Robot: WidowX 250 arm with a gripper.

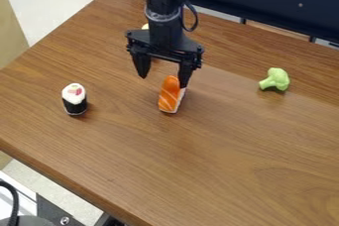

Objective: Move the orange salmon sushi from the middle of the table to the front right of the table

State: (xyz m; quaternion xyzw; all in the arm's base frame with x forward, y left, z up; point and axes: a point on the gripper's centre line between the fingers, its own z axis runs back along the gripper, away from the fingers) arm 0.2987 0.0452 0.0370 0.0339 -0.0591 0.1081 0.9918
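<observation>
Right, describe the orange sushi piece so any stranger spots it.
On the wooden table, find the black gripper. Beside one of its fingers lies the oblong sushi piece. Its striped orange top differs from the black and white roll and green broccoli.

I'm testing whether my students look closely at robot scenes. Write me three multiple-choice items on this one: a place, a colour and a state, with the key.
1. Where in the view is the toy broccoli?
A) Left of the gripper
B) Right of the gripper
C) Directly below the gripper

2. What is the main colour of the toy salmon nigiri's topping?
A) Orange
B) Purple
C) Blue

3. How do the gripper's fingers stand?
A) Pressed together
B) Crossed
C) Apart

1: B, it lies well to the right.
2: A, pale stripes cross an orange top.
3: C, a wide gap separates the tips.
</observation>
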